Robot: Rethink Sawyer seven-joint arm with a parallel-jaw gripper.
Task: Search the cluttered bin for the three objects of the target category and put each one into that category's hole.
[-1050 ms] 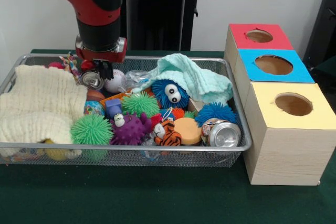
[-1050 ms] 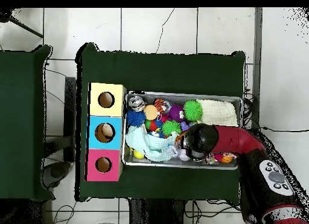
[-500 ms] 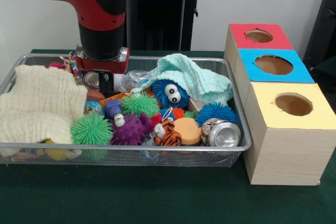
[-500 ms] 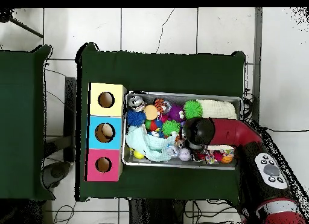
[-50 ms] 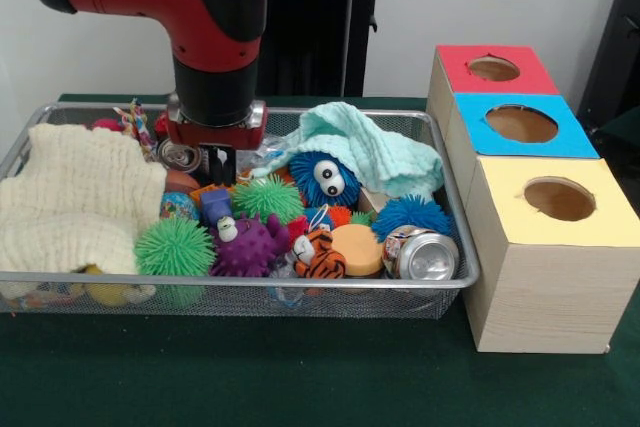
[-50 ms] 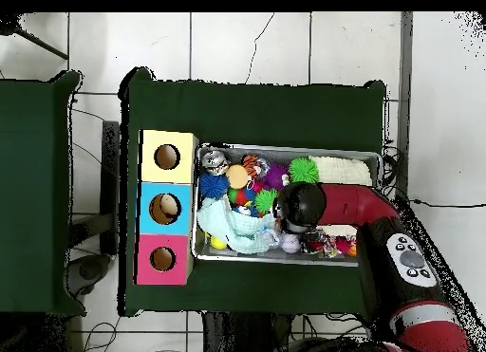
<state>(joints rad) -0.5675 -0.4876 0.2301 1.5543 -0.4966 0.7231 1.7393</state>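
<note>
Hand (image 5: 217,161) has shifted from bin's (image 5: 452,237) far-left corner toward centre, now low over clutter beside half-hidden can (image 5: 181,156); finger spread: cannot tell. Second can (image 5: 421,254) at near-right corner. Nothing lifted; yellow box (image 5: 556,247) hole unfed.

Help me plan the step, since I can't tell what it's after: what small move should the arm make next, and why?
Probably a short descent. The gripper hangs low over the bin's back-left part, beside a silver can half hidden behind it, above the green spiky ball. Nothing shows in its grasp, and all three box holes are far away, so grasping comes before carrying.
</note>
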